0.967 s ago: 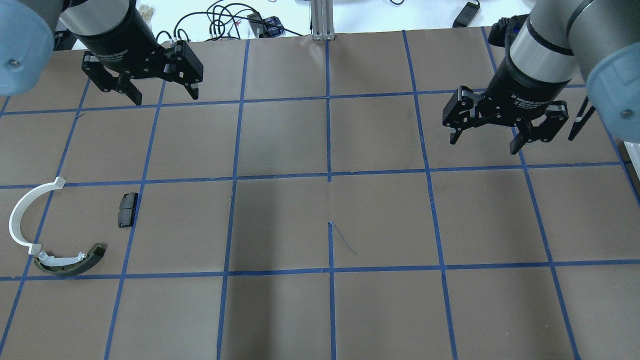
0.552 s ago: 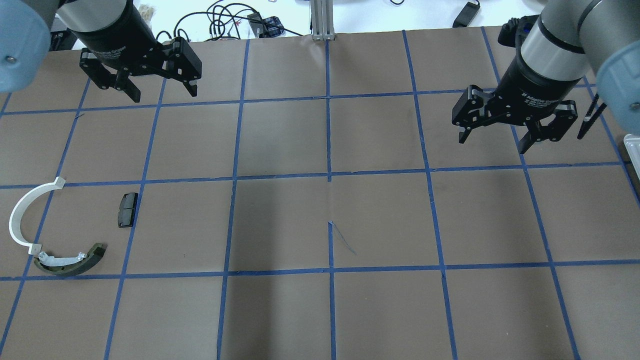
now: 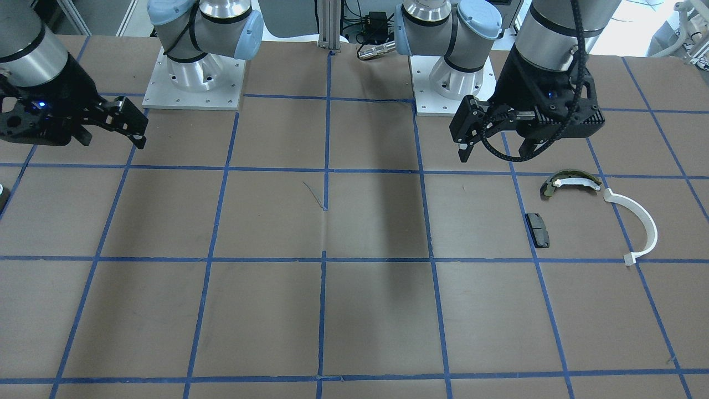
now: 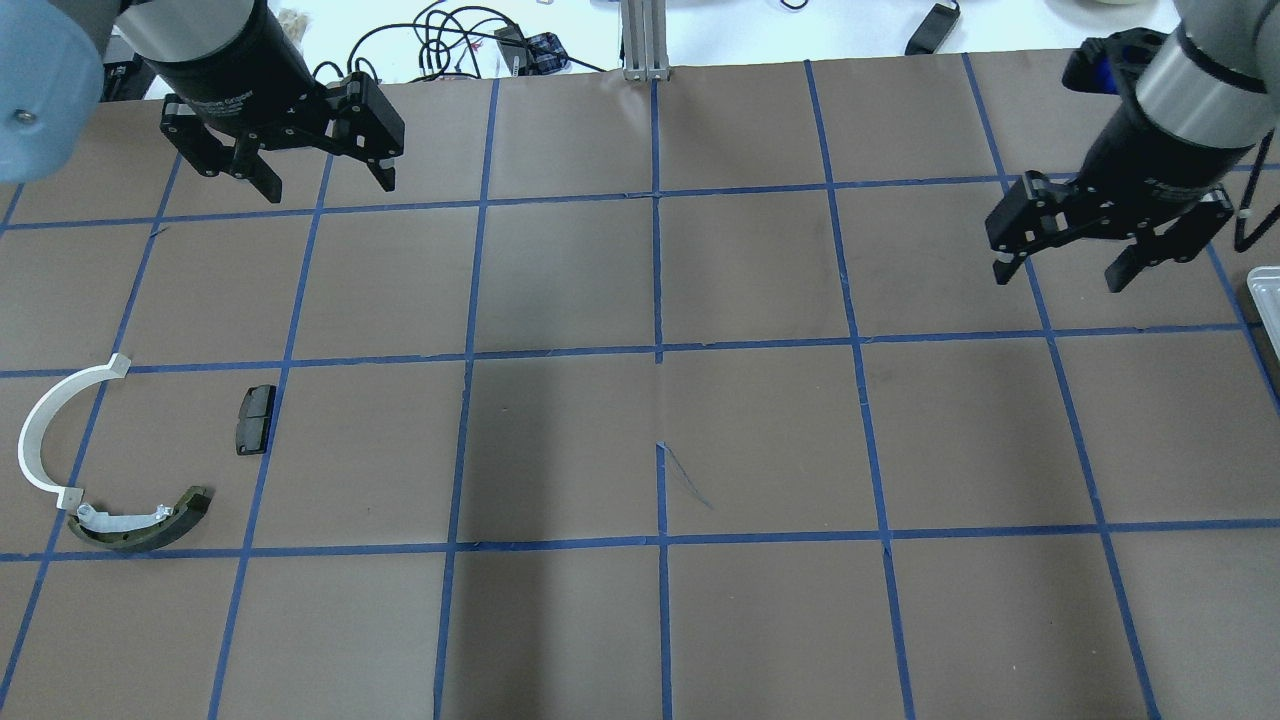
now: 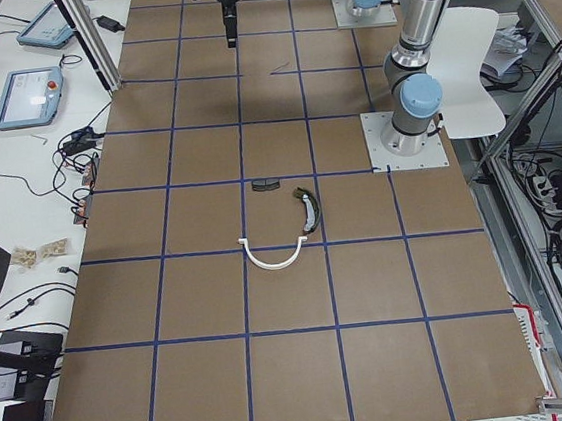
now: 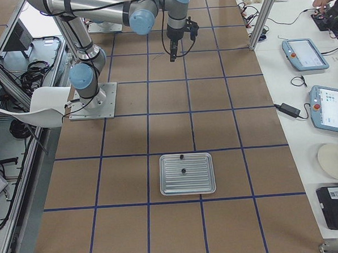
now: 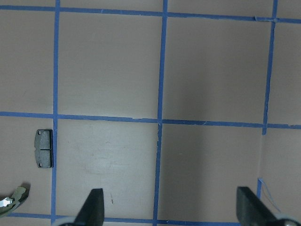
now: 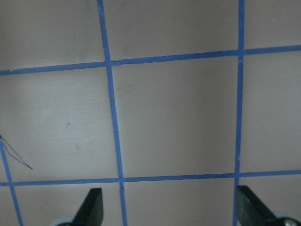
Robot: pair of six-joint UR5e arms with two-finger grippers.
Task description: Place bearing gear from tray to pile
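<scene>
The desk [image 4: 760, 430] is seen covered in brown paper and marked into squares by blue tape. The left gripper [image 4: 328, 185] is held over the far left corner, its fingers spread apart with nothing between them. The right gripper [image 4: 1058, 278] is held at the right, likewise spread and empty, near a tray [image 4: 1266, 300]. At the lower left, a white arc [image 4: 38, 430] is laid with a brake shoe [image 4: 140, 528] just beside its end; a black pad [image 4: 255, 420] lies apart from both.

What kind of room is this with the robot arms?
Probably a robot lab: a left arm and a right arm bolted to a table taped into blue squares, with control tablets and cables beside it.
</scene>
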